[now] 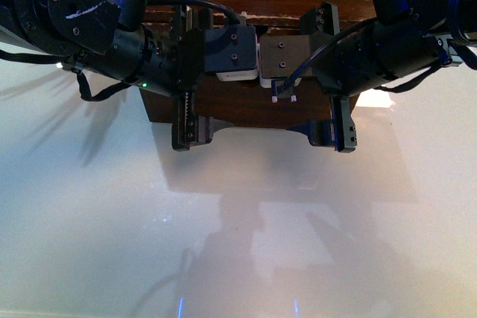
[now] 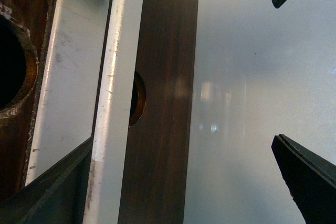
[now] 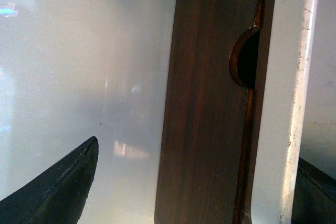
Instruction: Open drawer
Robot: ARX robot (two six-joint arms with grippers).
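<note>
Drawer (image 2: pixel 163 103) front of dark brown wood, seen edge-on in both wrist views, with a long white bar handle (image 2: pixel 113 103) running along it. A semicircular notch (image 2: pixel 137 98) is cut into the wood right beside the handle. Past the handle, on the side away from the notched edge, lies a pale panel (image 2: pixel 73 77), probably the drawer's inside. The handle's paint is scuffed and chipped in places. In the front view the drawer sits at the far edge of a glossy white surface (image 1: pixel 238 243), with both arms converging on it. How far it is already pulled out I cannot tell.

The left pincer (image 2: pixel 281 66) is spread wide, its two tips well apart, with the white handle, dark wood and some bare surface between them. It is around the handle, one tip on each side of it. The right pincer (image 3: pixel 101 61) is the same: wide apart, holding nothing, one tip on each side of the handle.

My judgement is that the wood is stiff and fairly heavy, so it should slide as one rigid piece, though it may stick on its runners. The handle is the natural hold. It looks smooth and painted, so a firm clamp near its middle and a straight pull would guard against slipping or skewing the drawer. The notch would serve as a second option, for hooking a fingertip.
</note>
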